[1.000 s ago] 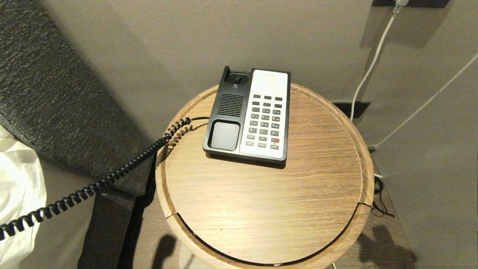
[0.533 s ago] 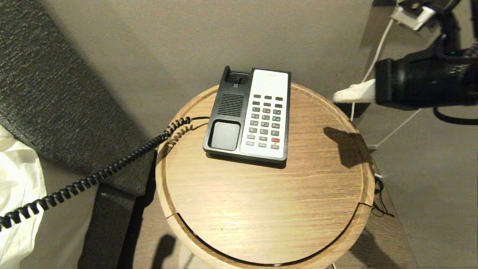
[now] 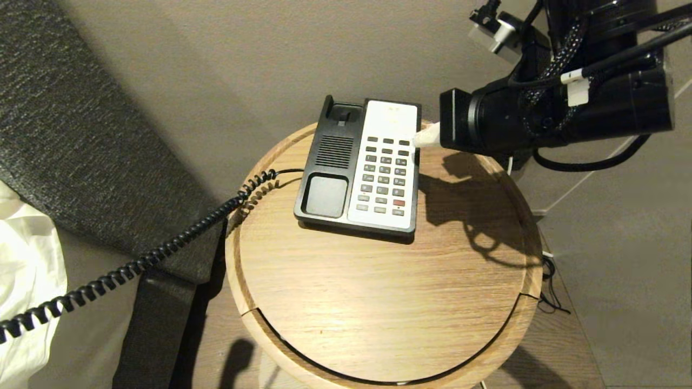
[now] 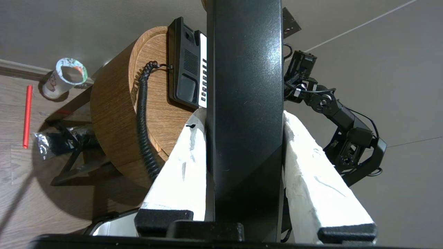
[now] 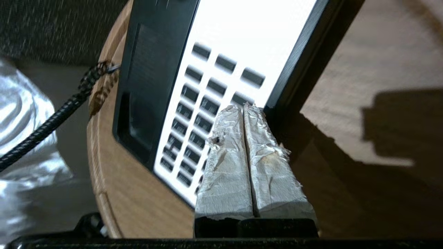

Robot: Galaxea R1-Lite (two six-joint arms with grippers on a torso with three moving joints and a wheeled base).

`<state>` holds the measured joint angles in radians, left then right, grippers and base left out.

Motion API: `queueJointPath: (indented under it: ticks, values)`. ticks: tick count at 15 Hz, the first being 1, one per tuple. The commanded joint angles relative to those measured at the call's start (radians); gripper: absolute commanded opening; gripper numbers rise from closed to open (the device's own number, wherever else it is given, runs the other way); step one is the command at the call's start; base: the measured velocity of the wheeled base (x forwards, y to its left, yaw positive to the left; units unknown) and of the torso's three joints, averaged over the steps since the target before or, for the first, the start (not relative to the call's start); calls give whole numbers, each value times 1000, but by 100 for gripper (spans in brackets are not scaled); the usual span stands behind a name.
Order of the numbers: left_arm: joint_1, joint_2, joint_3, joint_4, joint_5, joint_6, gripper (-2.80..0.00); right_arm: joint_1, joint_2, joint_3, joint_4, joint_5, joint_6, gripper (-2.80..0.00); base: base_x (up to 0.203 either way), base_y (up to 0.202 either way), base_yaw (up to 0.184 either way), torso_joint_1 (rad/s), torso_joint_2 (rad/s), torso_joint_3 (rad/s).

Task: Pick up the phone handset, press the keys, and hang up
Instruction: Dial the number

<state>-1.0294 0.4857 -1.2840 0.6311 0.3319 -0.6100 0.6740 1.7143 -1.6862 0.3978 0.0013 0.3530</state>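
Round wooden bench (image 3: 389,302) carries the phone base (image 3: 359,167), cradle empty. Handset (image 4: 244,103) is off-hook, clamped in the left pincer (image 4: 244,124) beside the bench. Right pincer (image 5: 244,109), fingers together, hovers at the keypad (image 3: 385,175)'s edge. Pickup done; pressing and hang-up remain.

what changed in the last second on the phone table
The right gripper came into the head view from the right, fingers pressed together, and its tip now hangs over the right edge of the phone base by the top key rows. Its shadow spread over the round table. The left gripper is clamped on the handset, held off to the side. The base and coiled cord stayed about as they were.
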Motion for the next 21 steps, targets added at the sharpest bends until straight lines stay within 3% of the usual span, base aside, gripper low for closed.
queueJointPath:
  ticks: [1, 4, 21]
  values:
    - [0, -1, 0, 4, 2, -5, -280, 17, 9, -5, 9, -1, 16, -280, 0, 0, 0, 0, 0, 0]
    - [0, 1, 0, 4, 2, -4, -280, 18, 25, -17, 9, -30, 18, -280, 0, 0, 0, 0, 0, 0]
    - [0, -18, 34, 4, 3, -5, -280, 36, 68, -24, 22, -33, 35, -280, 0, 0, 0, 0, 0, 0]
